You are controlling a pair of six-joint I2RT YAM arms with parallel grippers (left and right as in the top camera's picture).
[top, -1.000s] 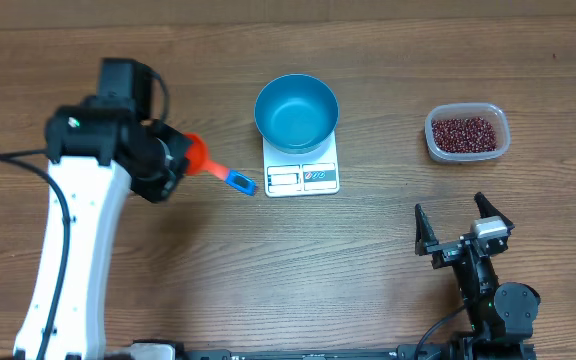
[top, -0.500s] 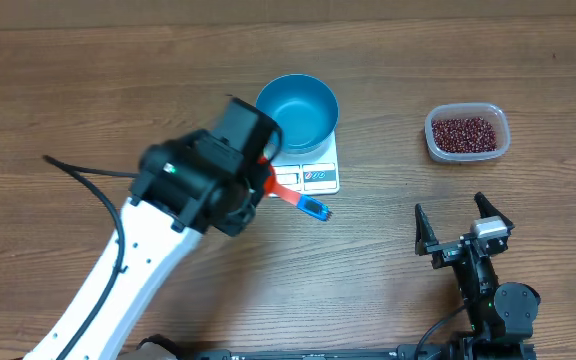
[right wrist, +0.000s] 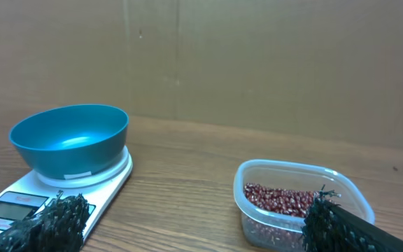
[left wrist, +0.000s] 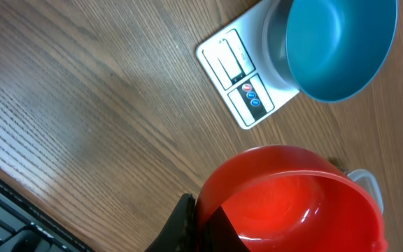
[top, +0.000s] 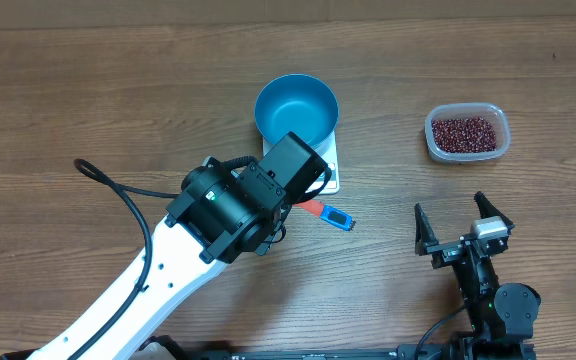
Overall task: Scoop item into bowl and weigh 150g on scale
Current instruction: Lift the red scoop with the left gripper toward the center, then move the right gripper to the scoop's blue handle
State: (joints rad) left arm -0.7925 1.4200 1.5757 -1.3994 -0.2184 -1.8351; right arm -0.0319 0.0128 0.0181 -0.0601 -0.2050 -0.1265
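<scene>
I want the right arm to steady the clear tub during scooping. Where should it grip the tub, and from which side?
Probably the near long wall of the clear tub, pinched at its rim from above, one finger outside, one inside. The top is open, the walls look thin, and the beans lie below the rim. The open right gripper stands on that side.

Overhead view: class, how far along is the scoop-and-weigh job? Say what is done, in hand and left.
Done: the blue bowl sits empty on the scale. In hand: the left gripper is shut on the red scoop, also empty, near the scale; the right gripper is open. Left: the beans lie in the clear tub, so all scooping and weighing remain.
</scene>
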